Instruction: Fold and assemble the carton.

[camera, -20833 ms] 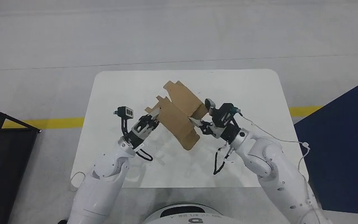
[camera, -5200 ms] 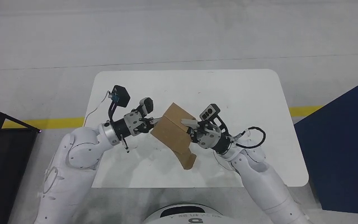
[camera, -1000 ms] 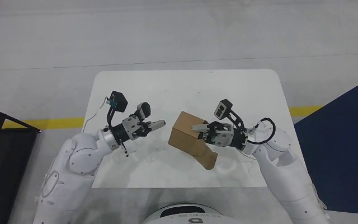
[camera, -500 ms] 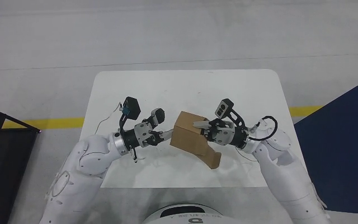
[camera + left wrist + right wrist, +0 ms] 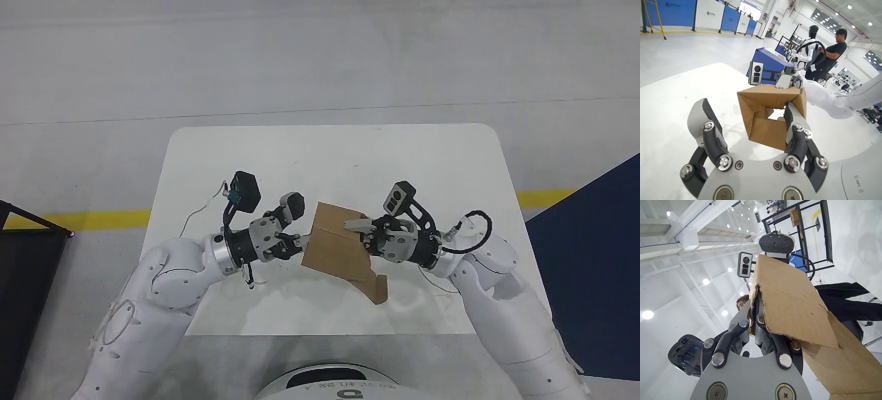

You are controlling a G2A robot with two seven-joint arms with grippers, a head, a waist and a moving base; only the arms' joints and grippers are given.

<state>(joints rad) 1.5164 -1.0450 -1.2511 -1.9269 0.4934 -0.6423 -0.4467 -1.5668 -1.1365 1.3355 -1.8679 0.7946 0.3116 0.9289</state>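
Closing the gap over the last second, the left gripper (image 5: 292, 243) now sits at the carton's (image 5: 338, 255) open end. Its jaws are spread wide, one finger at the mouth and the other well outside the wall. The carton is held over the middle of the table (image 5: 420, 160), seemingly lifted clear of it. Beyond it, the right gripper (image 5: 362, 228) is clamped on the upper wall.

Corrugated board like this should be light and stiff across each panel. It gives at the creases and crushes under a hard pinch, so hold it by a panel edge close to a corner, not mid-flap.

From the left wrist, the carton (image 5: 770, 121) reads as a hollow sleeve. Its end pieces are only partly turned in, daylight shows through, and the right gripper (image 5: 786, 85) is perched on the far rim. From above there is just a plain brown top and a loose flap (image 5: 378, 288) trailing toward the robot. The right wrist view alone shows the right gripper (image 5: 753, 311) biting a ragged, slightly torn edge of the carton (image 5: 791, 302).
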